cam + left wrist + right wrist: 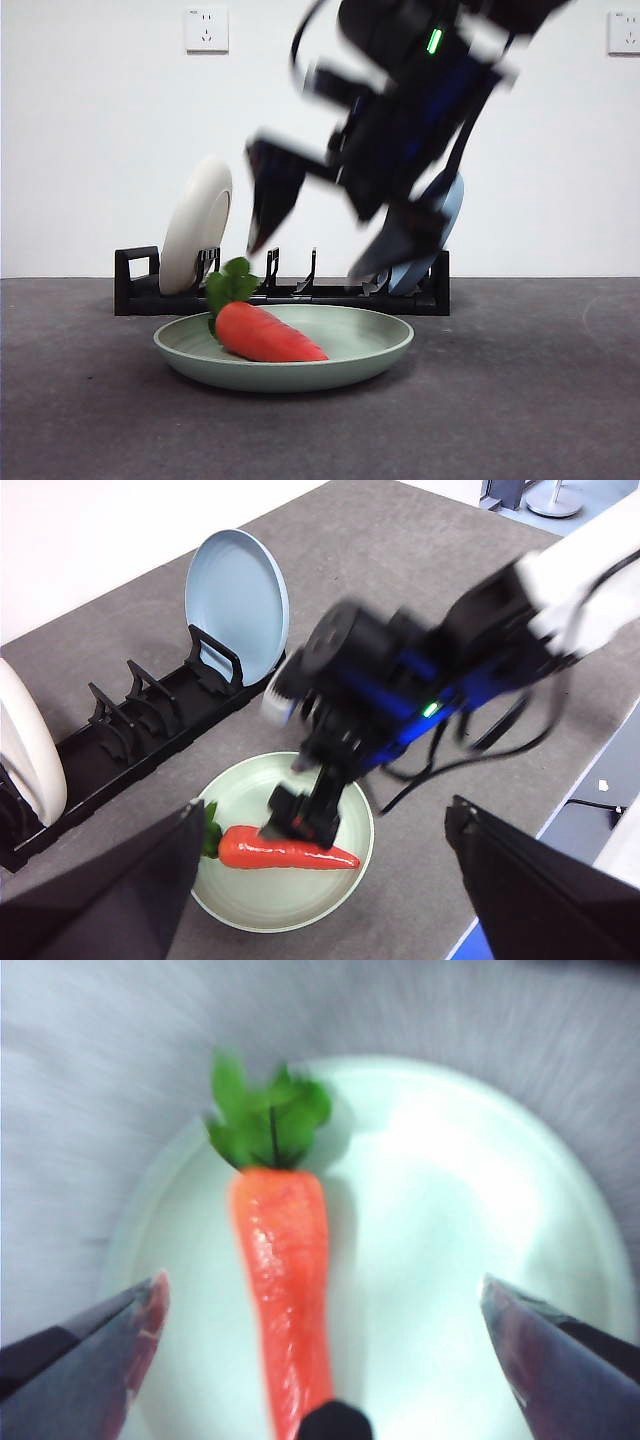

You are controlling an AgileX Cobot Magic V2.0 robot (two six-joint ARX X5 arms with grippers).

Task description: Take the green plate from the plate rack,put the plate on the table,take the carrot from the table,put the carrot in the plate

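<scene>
All four steps look done to me: from the front the carrot (265,335) lies in the green plate (370,352) on the table (520,400), the left wrist view shows the right gripper (305,815) just above it, and its own camera shows the jaws spread wide, holding nothing.

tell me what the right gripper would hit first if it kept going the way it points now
Most likely the carrot: the right gripper, open, points down at it as it lies in the green plate. Blur leaves the gap between them unclear.
</scene>
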